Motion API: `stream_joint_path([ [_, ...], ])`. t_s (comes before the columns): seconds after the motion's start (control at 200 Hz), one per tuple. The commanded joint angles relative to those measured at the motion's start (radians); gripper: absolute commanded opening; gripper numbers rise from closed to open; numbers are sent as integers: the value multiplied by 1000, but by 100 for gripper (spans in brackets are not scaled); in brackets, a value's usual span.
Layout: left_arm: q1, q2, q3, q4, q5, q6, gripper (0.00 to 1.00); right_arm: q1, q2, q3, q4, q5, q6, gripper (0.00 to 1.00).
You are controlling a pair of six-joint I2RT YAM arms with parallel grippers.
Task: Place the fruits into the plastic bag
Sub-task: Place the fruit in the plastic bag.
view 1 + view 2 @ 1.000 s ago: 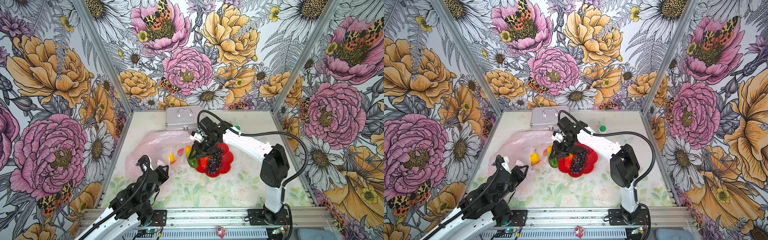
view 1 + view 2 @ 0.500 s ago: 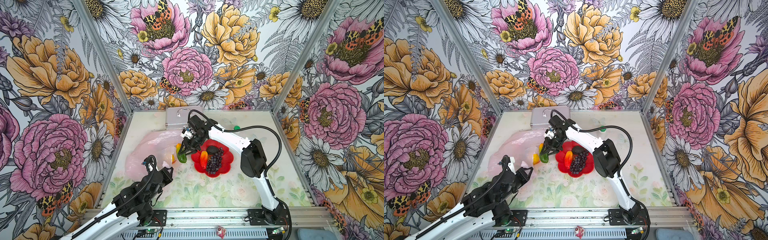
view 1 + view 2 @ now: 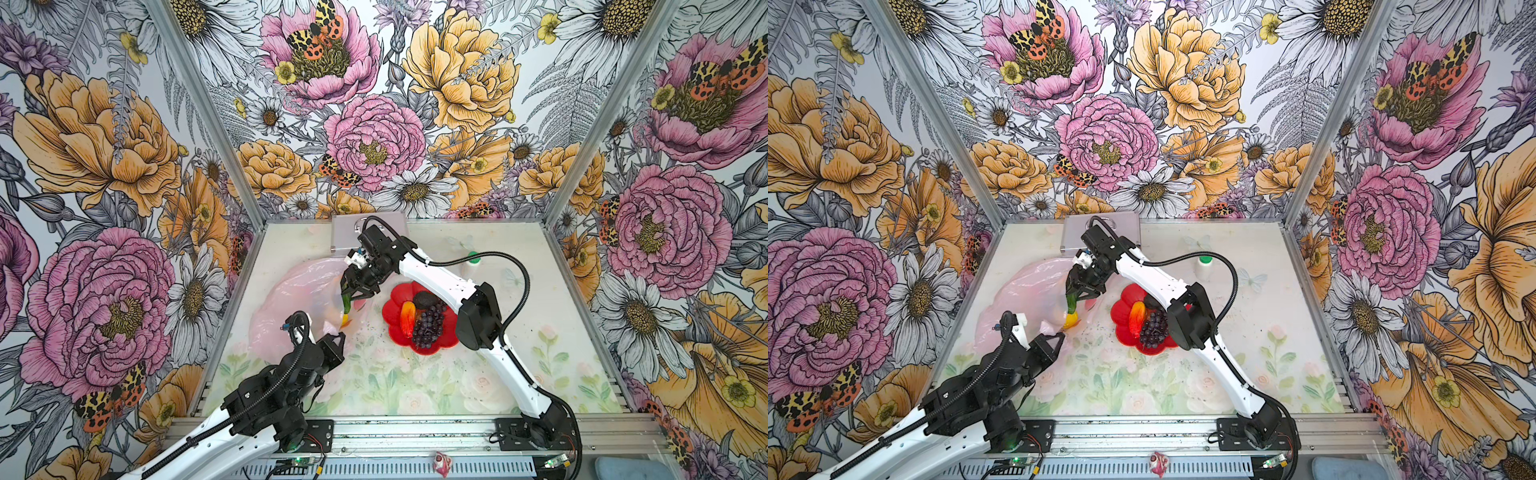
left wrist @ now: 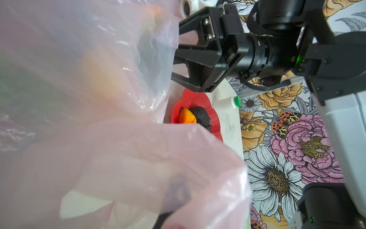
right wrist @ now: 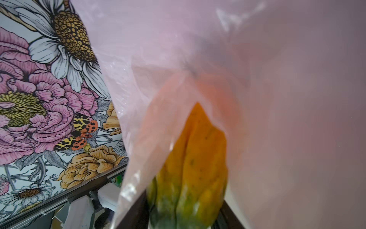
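1. In both top views the right claw (image 3: 353,296) (image 3: 1077,293) hangs over the mouth of the plastic bag (image 3: 291,299) (image 3: 1017,299). The green-orange fruit (image 3: 345,308) (image 3: 1072,305) is directly beneath its fingers, long axis pointing down into the opening, green end uppermost. The left claw (image 3: 336,338) (image 3: 1057,338) is clamped shut on the bag's rim, just past the fruit's lower tip. Beside the right claw lies the red plate (image 3: 388,309) (image 3: 1121,307), holding the fruits that remain.
2. In the left wrist view the right claw (image 4: 178,66) reaches behind the bag film (image 4: 99,79) and its tips are hidden. Beyond it, an avocado (image 4: 200,117) sits on the plate.
3. In the right wrist view the fruit (image 5: 194,158) fills the space between the dark fingers, orange tip under the bag's lip. I cannot tell whether it is pinched or freed. The drop likely depends on it clearing that loose fold.
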State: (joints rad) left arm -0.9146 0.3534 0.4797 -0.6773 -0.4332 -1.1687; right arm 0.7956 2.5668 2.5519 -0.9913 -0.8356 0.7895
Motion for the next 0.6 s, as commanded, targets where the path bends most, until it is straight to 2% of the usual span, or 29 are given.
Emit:
stream_joint_path([
  [0.0, 20, -32, 22, -20, -19, 11, 0, 46, 5, 65, 47, -72, 4, 58],
  [0.09, 33, -57, 14, -30, -13, 8, 0, 47, -28, 14, 47, -66, -24, 63],
  [0.23, 53, -87, -2, -40, -3, -2, 0, 36, -99, -99, 46, -34, -61, 77],
  [0.595, 74, -96, 0, -43, 15, 1, 0, 18, -251, -261, 45, 23, -101, 77],
])
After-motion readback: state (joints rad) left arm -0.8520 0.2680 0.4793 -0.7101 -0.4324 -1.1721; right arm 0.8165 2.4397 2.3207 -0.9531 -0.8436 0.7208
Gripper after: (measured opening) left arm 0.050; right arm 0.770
